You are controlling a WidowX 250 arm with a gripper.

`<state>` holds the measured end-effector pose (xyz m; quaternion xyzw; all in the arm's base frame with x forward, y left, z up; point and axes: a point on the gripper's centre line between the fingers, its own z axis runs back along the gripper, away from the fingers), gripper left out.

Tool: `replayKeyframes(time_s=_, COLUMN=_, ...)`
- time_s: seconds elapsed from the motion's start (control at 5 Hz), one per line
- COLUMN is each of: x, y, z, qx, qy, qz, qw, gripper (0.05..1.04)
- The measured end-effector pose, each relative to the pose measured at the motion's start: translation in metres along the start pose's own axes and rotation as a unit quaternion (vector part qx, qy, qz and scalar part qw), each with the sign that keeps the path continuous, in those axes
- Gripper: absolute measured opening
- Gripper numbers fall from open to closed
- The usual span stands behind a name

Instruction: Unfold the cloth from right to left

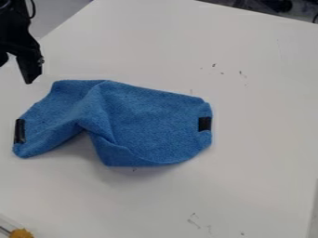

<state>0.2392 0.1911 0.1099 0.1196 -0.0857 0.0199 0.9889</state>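
At the upper left, the black gripper [15,65] hangs just beyond the cloth's upper left corner, apart from it. Its fingers stand spread with nothing seen between them, and the left one is partly cut off by the view's edge. The blue cloth [155,123] lies crumpled on the white table, left of the middle. A raised fold runs down through its centre, and its lower edge bends inward there. One black patch [20,131] is on the cloth's left end, and another black patch [205,123] is on its right edge.
A yellow-orange object [21,233] sits in the bottom left corner, by a clear edge. The white table [261,153] extends right of the cloth, with small dark marks on it. Dark items lie beyond its far edge.
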Motion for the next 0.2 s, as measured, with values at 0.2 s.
replayKeyframes(time_s=0.2, x=0.0000, y=0.0000, z=0.0000, qx=0.000, qy=0.000, qz=0.000, qw=1.0000, gripper=1.000)
